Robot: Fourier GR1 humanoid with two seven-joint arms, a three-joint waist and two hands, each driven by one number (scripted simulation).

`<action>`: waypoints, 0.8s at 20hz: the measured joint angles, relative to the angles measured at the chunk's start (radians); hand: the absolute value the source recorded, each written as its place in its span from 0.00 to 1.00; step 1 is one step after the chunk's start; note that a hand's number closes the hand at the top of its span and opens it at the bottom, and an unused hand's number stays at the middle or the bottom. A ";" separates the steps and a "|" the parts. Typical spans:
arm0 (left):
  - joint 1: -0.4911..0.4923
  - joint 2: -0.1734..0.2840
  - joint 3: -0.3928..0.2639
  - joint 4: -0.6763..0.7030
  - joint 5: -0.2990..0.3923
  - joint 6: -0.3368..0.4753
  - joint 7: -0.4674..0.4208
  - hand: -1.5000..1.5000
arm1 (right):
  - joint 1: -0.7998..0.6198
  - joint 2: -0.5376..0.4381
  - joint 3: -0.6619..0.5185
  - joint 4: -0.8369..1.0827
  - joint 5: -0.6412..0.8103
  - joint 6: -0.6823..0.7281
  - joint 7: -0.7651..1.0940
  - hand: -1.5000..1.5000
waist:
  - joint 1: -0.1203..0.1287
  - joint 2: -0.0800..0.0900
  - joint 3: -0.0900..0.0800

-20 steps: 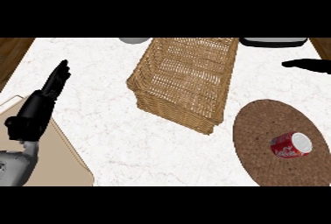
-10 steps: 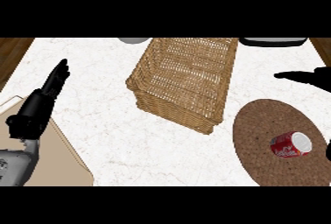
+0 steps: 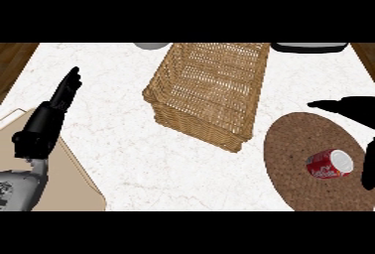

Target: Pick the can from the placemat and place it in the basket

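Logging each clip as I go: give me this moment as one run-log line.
phase: approach | can: upright on placemat | basket: holds nothing visible | right robot hand: open above placemat | left robot hand: open, resting at left

The left hand (image 3: 45,121) shows near the left edge of the counter, open, with its fingers straight and pointing up toward the far edge. It rests there on the end of a grey forearm (image 3: 18,188) that comes in from the lower left corner. The right hand (image 3: 359,111) shows at the right edge as a black shape, one finger stretched toward the left, the others spread and relaxed.
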 measured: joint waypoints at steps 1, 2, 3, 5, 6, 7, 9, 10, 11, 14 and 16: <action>0.008 0.000 0.010 -0.003 0.003 -0.010 -0.004 0.50 | 0.010 0.013 -0.001 0.005 0.028 0.000 -0.012 0.00 | 0.000 0.000 0.000; 0.013 -0.005 0.012 -0.006 -0.002 -0.012 -0.002 0.50 | 0.032 0.022 -0.002 -0.002 0.057 -0.003 -0.024 0.00 | -0.001 0.000 0.000; 0.016 -0.011 0.014 -0.009 -0.007 -0.016 -0.001 0.50 | 0.043 0.033 -0.003 0.008 0.091 -0.004 -0.046 0.00 | -0.001 0.000 0.000; 0.024 -0.012 0.019 -0.039 -0.017 -0.024 0.018 0.50 | 0.065 0.043 -0.014 0.027 0.154 -0.014 -0.102 0.00 | 0.000 0.000 0.000; 0.014 -0.011 0.029 -0.033 -0.013 -0.036 0.021 0.50 | 0.071 0.057 -0.011 0.036 0.187 -0.025 -0.117 0.00 | 0.000 0.000 0.000; 0.016 -0.012 0.041 -0.009 -0.013 -0.046 -0.004 0.50 | 0.080 0.071 -0.011 0.036 0.209 -0.030 -0.121 0.00 | -0.001 0.000 0.000; 0.008 -0.019 0.055 0.011 -0.018 -0.056 -0.010 0.50 | 0.114 0.078 -0.015 0.042 0.264 -0.052 -0.174 0.00 | -0.003 0.000 0.000; 0.008 -0.025 0.057 0.019 -0.025 -0.057 -0.017 0.50 | 0.133 0.079 -0.020 0.047 0.290 -0.067 -0.204 0.00 | -0.003 0.000 0.000; 0.000 -0.033 0.055 0.008 -0.034 -0.052 0.003 0.50 | 0.140 0.090 -0.022 0.052 0.311 -0.076 -0.220 0.00 | -0.003 0.000 0.000; 0.023 -0.047 0.067 -0.003 -0.048 -0.064 -0.009 0.50 | 0.161 0.117 -0.037 0.045 0.367 -0.086 -0.252 0.00 | -0.003 -0.001 0.000; 0.034 -0.056 0.072 -0.030 -0.059 -0.069 0.003 0.50 | 0.170 0.138 -0.050 0.053 0.405 -0.093 -0.271 0.00 | -0.002 -0.001 0.000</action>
